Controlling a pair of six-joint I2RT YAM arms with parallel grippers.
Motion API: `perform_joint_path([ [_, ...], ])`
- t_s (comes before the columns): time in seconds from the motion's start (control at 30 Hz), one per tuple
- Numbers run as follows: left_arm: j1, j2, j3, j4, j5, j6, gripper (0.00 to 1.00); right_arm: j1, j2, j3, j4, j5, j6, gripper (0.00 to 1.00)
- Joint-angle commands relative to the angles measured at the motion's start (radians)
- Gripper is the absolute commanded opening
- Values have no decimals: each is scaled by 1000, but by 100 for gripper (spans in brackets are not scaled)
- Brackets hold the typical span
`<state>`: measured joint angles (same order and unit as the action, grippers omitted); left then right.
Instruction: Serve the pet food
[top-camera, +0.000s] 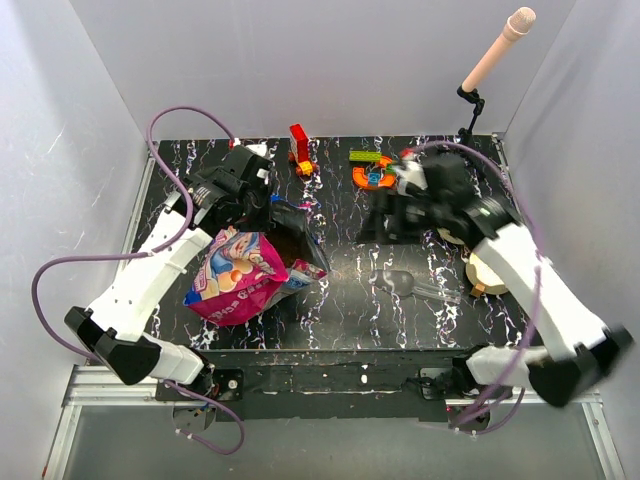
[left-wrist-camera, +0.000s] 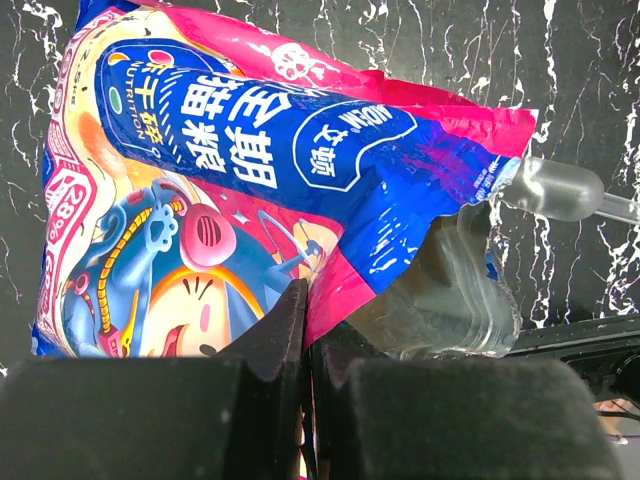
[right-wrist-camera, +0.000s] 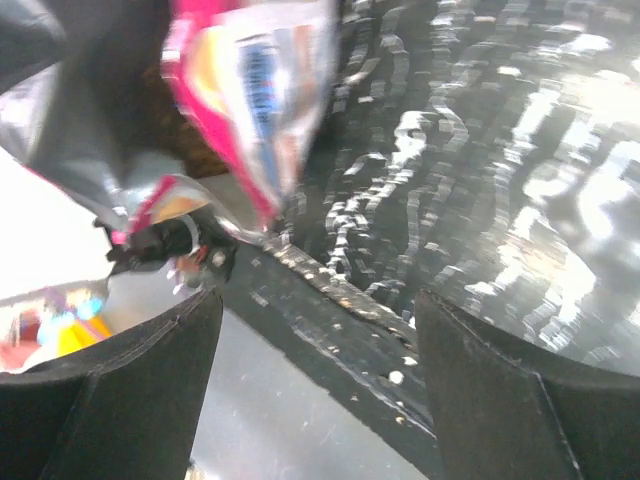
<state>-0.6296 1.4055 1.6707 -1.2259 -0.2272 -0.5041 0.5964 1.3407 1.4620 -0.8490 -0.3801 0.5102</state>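
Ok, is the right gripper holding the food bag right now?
No, the right gripper has its jaws wide apart with nothing between them; the bag lies beyond them.

The top view looks down from above and behind both arm bases and takes in the whole black marbled counter (top-camera: 340, 300) between its pale walls. The left wrist view hangs close over the printed bag (left-wrist-camera: 250, 200), facing down past its own jaws, with the counter behind. The right wrist view is blurred and tilted, held well up, looking across the counter towards the same bag. All three share the bag. The top and left wrist views also share the clear scoop (top-camera: 405, 285).
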Motion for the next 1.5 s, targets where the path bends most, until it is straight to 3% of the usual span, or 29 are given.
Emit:
perform_joint_path([
  [0.0,5,-57,4,170,17,-11,0,-162,-266,-256,47,71,-4,85],
  [0.1,7,-65,14,177,64,4,0,-225,-301,-351,-2,222,39,85],
  [0.2,7,-86,0,186,115,-13,0,-306,-214,-388,-94,317,60,82],
  [0.3,7,-109,-22,200,178,-30,0,-395,-59,-402,-168,274,35,62],
  [0.63,7,-148,-29,209,227,-66,0,-405,87,-462,-55,190,-30,53],
  [0.9,7,-206,-97,264,207,-181,0,-405,90,-549,125,98,-189,65],
  [1.2,7,-186,-54,236,181,-149,0,-365,221,-548,237,52,-210,68],
  [1.33,7,-186,-49,237,174,-157,0,-323,268,-510,274,43,-124,64],
  [1.47,7,-191,-40,223,140,-155,0,-300,324,-421,292,-11,144,58],
])
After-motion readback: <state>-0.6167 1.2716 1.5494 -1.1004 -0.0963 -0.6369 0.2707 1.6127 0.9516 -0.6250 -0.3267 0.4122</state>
